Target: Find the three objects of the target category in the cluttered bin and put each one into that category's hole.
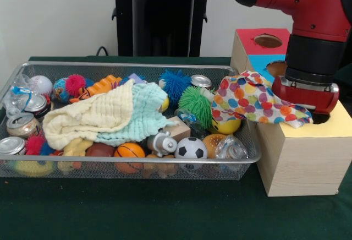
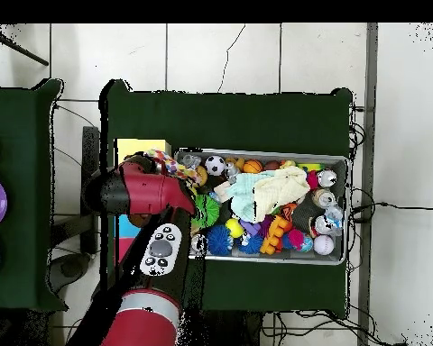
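Cloth (image 1: 254, 99) in polka dots drapes from our gripper (image 1: 306, 98), whose fingers we cannot make out, half across the yellow box's hole (image 1: 321, 118) beside the bin (image 1: 132, 66), so delivery looks unfinished.

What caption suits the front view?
Red arm holds a polka-dot cloth at the yellow-topped box's hole, beside the toy-filled wire bin.

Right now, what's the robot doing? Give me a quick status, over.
Gripper above the yellow box's hole, fingers hidden. Polka-dot cloth draped from it across the wire bin corner. Cloth partly blocking the hole.
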